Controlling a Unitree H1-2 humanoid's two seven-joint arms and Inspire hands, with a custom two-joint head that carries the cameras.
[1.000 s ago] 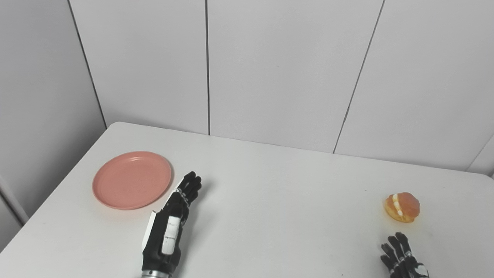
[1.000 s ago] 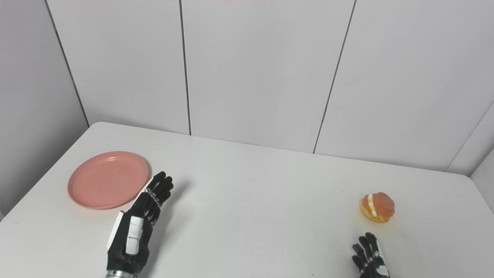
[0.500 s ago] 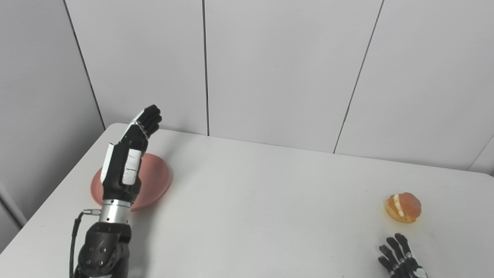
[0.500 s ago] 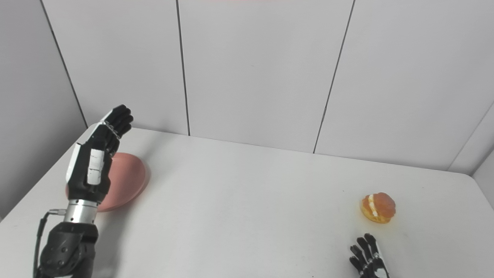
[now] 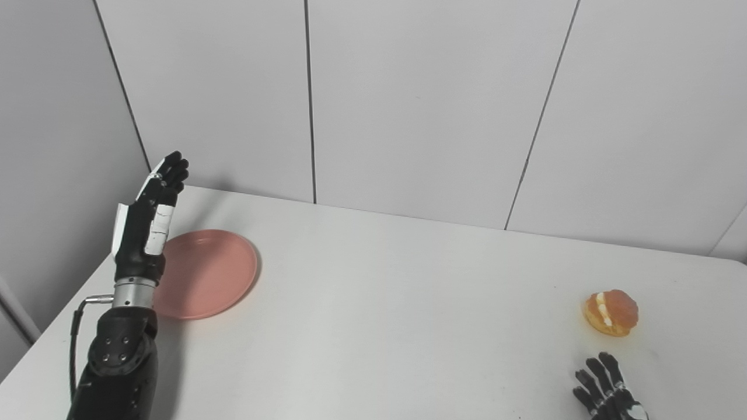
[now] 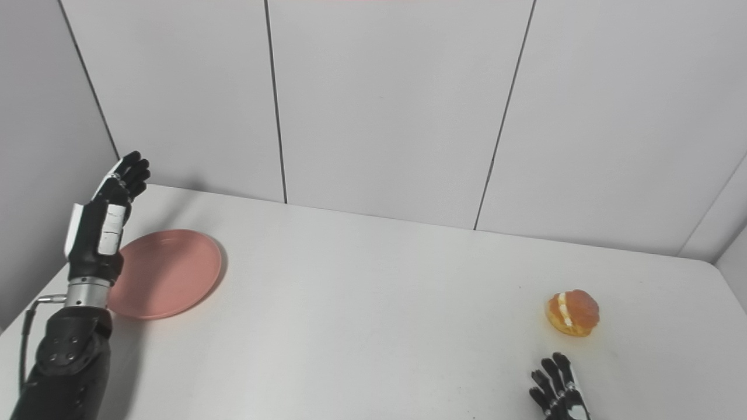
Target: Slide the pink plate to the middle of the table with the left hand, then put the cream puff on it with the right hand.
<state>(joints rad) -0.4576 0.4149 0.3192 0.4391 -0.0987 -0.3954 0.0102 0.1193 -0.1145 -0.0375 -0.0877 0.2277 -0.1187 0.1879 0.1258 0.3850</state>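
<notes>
plate [image 5: 207,273] – pink, table's 9 o'clock, likely light, stiff, slick; push at outer rim | left hand [image 5: 147,224] – raised beside it, fingers straight, holding nothing | cream puff [image 5: 610,312] – 3 o'clock, soft (cradle gently) | right hand [image 5: 607,392] – fingers spread, empty

The plate [image 5: 207,273] was a plain salmon pink, unpatterned. The cream puff [image 5: 611,312] was glossy orange-brown with a white cream stripe. Both the left hand [image 5: 147,224] and the right hand [image 5: 607,394] were black with white panels. The table [image 5: 397,315] was plain white; the wall panels [image 5: 420,99] were pale grey with dark seams.
</notes>
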